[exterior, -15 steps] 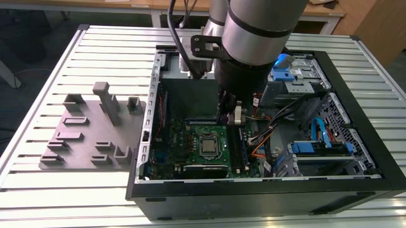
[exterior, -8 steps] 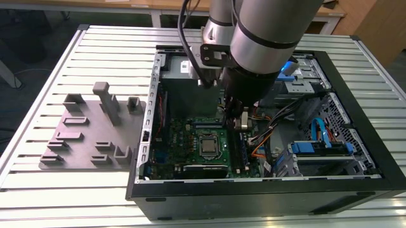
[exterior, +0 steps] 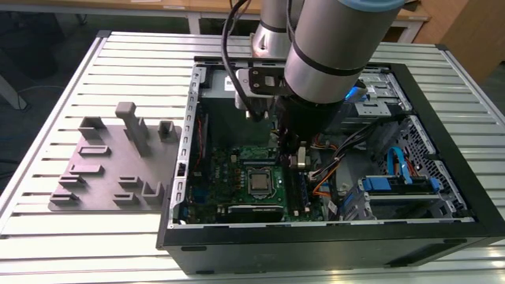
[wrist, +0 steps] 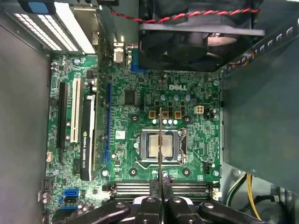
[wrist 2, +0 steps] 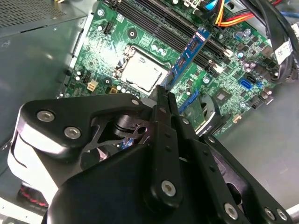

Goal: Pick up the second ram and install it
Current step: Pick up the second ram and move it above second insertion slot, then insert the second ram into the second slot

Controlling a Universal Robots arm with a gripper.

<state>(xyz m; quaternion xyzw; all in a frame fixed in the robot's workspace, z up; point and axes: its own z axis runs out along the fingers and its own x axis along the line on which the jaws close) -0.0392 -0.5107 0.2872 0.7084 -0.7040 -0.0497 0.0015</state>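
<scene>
My gripper (exterior: 295, 158) reaches down into the open computer case (exterior: 332, 236) and is shut on the second ram (wrist 2: 189, 56). The ram is a slim blue-green board with black chips, and it juts forward from the fingertips (wrist 2: 161, 100). In the first wrist view the ram (wrist: 160, 140) shows edge-on as a thin line across the CPU socket (wrist: 160, 147), with the gripper (wrist: 160, 185) over the memory slots (wrist: 126, 189). In the second wrist view the ram hangs above the dark memory slots (wrist 2: 163, 18) beside the CPU socket (wrist 2: 142, 72), apart from them.
A grey holder plate (exterior: 110, 168) with upright blocks lies on the slatted table at the exterior view's left. Inside the case are a black fan (wrist: 201, 37), a graphics card (wrist: 87, 140), orange and blue cables (exterior: 332, 177) and a drive bay (exterior: 398, 184).
</scene>
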